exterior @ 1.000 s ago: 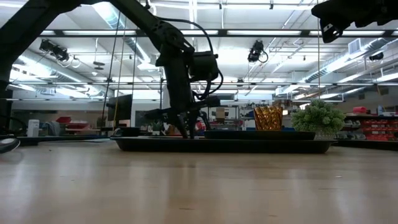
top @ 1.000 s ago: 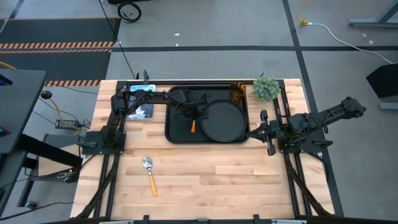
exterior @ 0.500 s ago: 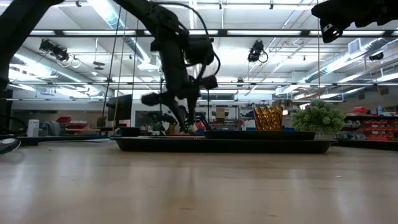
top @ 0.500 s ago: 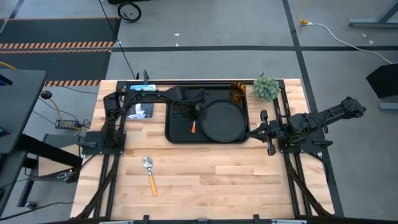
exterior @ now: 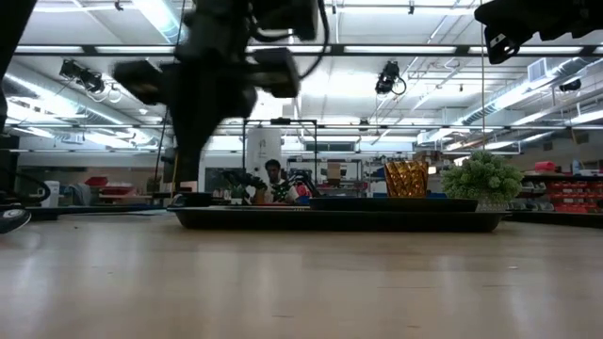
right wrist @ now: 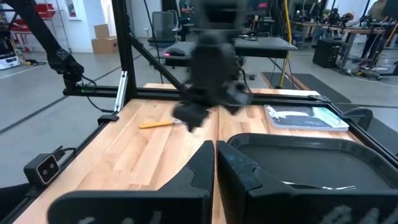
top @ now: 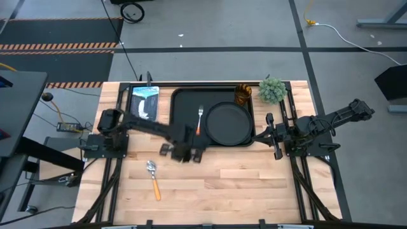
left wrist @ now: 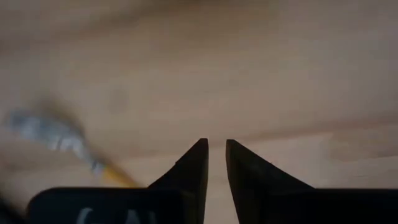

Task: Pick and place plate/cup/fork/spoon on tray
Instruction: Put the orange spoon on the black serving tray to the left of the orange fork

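Your tray (top: 180,137) now carries three of the four pieces: the plate (top: 229,123) sits on its right half, the cup (top: 243,95) stands in its far right corner, and the fork (top: 200,119) lies bare on the tray floor just left of the plate, tines pointing away. A second ago your left arm was down over that spot on the tray; now it has let go and swung off toward you, so I read the fork as placed and the spoon as the one job left.

The spoon (top: 153,177) lies on the open tabletop (top: 254,184), well apart from the tray, bowl toward the tray and orange-yellow handle toward the near edge.

Your left gripper (top: 181,151) hangs above the tabletop just off the tray's near rim, arm stretched across from its base, with the spoon near it on the left. In the left wrist view the jaws are narrow, almost touching, holding nothing, and the spoon shows blurred off to one side.

Your right gripper (top: 272,136) waits beside the tray's right edge, jaws close together and empty.
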`<action>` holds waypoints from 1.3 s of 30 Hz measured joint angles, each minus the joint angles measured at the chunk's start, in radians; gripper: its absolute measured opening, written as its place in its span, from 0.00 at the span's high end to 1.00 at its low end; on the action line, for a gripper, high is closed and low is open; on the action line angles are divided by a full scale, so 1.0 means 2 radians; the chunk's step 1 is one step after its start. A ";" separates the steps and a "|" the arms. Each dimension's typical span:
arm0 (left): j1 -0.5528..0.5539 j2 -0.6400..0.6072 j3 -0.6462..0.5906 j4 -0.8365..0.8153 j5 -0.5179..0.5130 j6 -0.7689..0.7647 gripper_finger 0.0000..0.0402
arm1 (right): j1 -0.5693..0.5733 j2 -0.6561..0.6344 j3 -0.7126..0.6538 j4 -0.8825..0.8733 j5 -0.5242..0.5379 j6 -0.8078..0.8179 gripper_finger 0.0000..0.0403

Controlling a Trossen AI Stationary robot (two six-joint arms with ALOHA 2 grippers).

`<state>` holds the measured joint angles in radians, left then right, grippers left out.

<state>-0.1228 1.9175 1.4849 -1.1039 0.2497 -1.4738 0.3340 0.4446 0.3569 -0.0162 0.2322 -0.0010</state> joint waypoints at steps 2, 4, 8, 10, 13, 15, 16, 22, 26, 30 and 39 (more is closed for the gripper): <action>-0.032 0.000 0.000 -0.015 0.000 -0.040 0.86 | 0.000 0.000 0.000 0.000 0.000 -0.001 0.94; -0.063 0.000 0.000 -0.021 0.000 -0.073 0.88 | 0.000 0.000 0.000 0.000 -0.001 -0.004 0.94; -0.112 0.000 0.000 -0.025 -0.023 -0.142 0.91 | 0.000 0.000 0.000 0.001 -0.002 -0.010 0.94; -0.130 0.000 0.000 -0.034 -0.044 -0.170 0.93 | 0.000 0.000 0.000 0.004 -0.005 -0.010 0.94; -0.154 0.000 -0.001 -0.062 -0.062 -0.197 0.95 | 0.000 0.000 0.000 0.007 -0.019 -0.009 0.94; -0.166 0.000 -0.001 -0.085 -0.070 -0.216 0.98 | 0.000 0.000 0.000 0.010 -0.024 -0.009 0.94; -0.171 0.000 -0.001 -0.096 -0.074 -0.224 0.98 | 0.000 0.000 0.000 0.012 -0.025 -0.009 0.94; -0.198 -0.016 -0.012 -0.123 -0.103 -0.267 0.99 | 0.000 0.000 0.000 0.013 -0.025 -0.009 0.94; -0.221 -0.055 -0.068 -0.079 -0.114 -0.326 0.99 | 0.000 0.000 0.000 0.014 -0.025 -0.009 0.94; -0.240 -0.094 -0.132 -0.021 -0.116 -0.372 0.99 | 0.000 0.000 0.000 0.015 -0.024 -0.010 0.94; -0.237 -0.113 -0.218 0.094 -0.083 -0.390 0.92 | 0.000 0.000 0.000 0.015 -0.024 -0.012 0.94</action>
<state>-0.5964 1.6909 1.0487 -0.9150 0.0827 -2.2533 0.3336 0.4448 0.3569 0.0135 0.1837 -0.0257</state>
